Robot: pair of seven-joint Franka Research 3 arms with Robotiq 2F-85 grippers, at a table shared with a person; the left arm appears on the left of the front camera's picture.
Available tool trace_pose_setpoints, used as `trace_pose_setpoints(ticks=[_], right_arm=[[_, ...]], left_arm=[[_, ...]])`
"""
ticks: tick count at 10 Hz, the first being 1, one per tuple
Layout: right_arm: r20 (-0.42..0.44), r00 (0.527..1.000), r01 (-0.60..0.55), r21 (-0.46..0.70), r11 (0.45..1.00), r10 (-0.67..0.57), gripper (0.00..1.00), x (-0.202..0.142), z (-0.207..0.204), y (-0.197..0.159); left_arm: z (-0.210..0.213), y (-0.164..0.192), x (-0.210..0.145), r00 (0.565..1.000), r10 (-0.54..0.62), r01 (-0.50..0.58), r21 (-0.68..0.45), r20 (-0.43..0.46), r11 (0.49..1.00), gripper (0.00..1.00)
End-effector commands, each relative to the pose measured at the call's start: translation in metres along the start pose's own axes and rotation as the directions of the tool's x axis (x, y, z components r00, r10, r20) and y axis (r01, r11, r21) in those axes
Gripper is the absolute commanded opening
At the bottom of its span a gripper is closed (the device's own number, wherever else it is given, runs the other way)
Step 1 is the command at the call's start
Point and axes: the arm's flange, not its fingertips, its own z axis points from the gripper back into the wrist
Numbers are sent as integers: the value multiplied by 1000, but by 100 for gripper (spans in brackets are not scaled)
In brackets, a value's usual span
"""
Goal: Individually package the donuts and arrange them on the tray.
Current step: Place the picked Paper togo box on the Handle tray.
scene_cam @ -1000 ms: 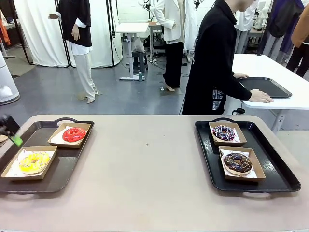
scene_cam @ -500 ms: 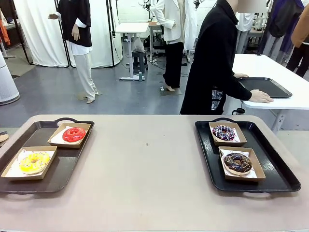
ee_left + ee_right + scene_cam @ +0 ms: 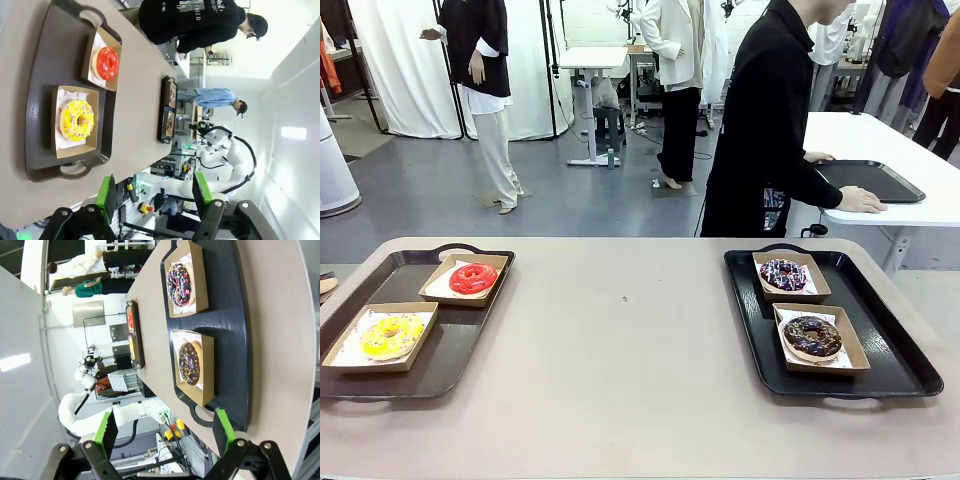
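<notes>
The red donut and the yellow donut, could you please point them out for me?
red donut (image 3: 473, 277), front view, on its glossy ring.
yellow donut (image 3: 76, 120), left wrist view, on its sprinkled icing.

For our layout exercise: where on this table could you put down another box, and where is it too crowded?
Free: the wide bare tabletop between the left tray and the right tray, and the strip along its near edge. Crowded: both trays, each carrying two boxed donuts, red and yellow, sprinkled and chocolate.
</notes>
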Motion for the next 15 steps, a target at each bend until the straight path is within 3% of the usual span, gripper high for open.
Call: trace_pose_setpoints(ticks=[1, 2, 5, 7, 10, 15], right_arm=[[-5, 1000, -2, 6, 1000, 2, 100, 0, 0, 1], [-5, 1000, -2, 6, 1000, 2, 100, 0, 0, 1], [-5, 1000, -2, 6, 1000, 2, 100, 0, 0, 1], [-5, 1000, -2, 6, 1000, 2, 100, 0, 0, 1], [-5, 1000, -2, 6, 1000, 2, 100, 0, 0, 1], [-5, 1000, -2, 6, 1000, 2, 100, 0, 0, 1]], left_arm=[[2, -7, 2, 1000, 2, -2, 63, -7, 998, 80], [0, 0, 0, 1000, 0, 0, 0, 0, 1000, 80], [-1, 3, 5, 1000, 19, -18, 26, -9, 999, 80], [-5, 26, 29, 993, 33, -39, -54, -113, 998, 80], [-9, 41, 47, 982, 12, -39, -137, -187, 990, 80], [-24, 42, 37, 985, 36, -52, -94, -168, 994, 80]])
